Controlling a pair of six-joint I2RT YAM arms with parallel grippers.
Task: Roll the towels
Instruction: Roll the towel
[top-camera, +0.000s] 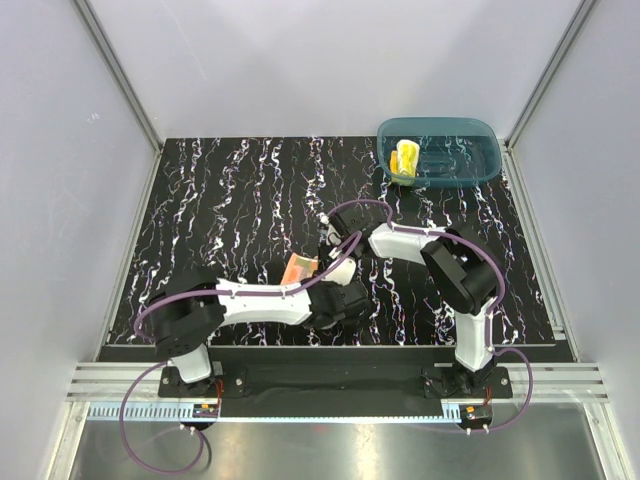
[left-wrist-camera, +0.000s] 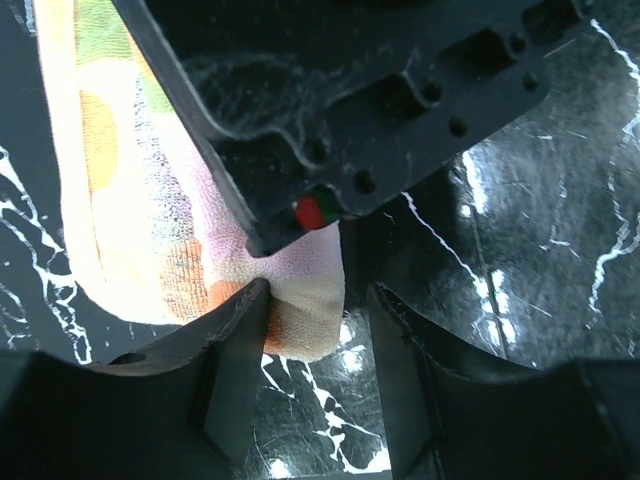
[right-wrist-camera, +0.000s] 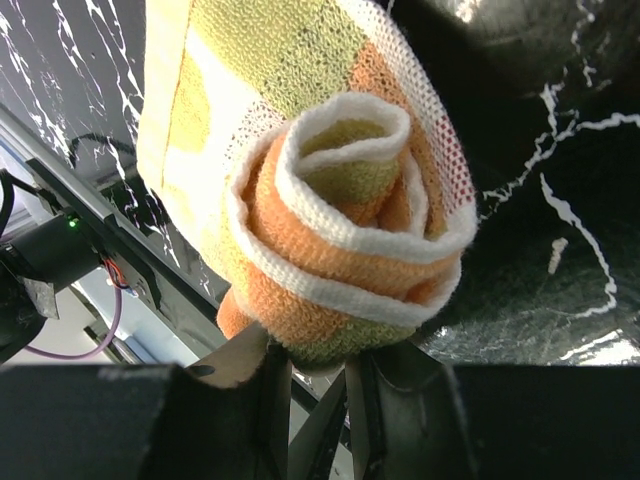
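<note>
Starting at the near edge, both arms lean in toward the front middle of the table (top-camera: 220, 200), and the polka-dot towel (right-wrist-camera: 340, 230) sits right where they meet. The right gripper (right-wrist-camera: 318, 368) is clamped on it. From the right wrist you get the roll end-on, spiral facing the camera, so its long axis runs pretty much straight away from the fingers. The bottom of the roll is pinched between them. A looser flap wraps over the top and left side.

The left gripper (left-wrist-camera: 320, 300) isn't holding anything, jaws apart. From the left wrist the towel runs as a long strip from upper left down to a corner that pokes into the gap. That corner touches one finger and is clear of the other. The right gripper's black body sits right over it.

From above, the towel is just a small orange patch mostly covered by the two wrists, so I can't tell its heading from there. Room-wise it's fairly close to the near edge and well apart from the left, right and far edges. Bare marbled tabletop lies to its left and beyond it.

Far right corner: the teal tub (top-camera: 490, 165), with the yellow towel (top-camera: 407, 158) inside at its left end, well apart from both grippers. It's too small to say which way it points.
</note>
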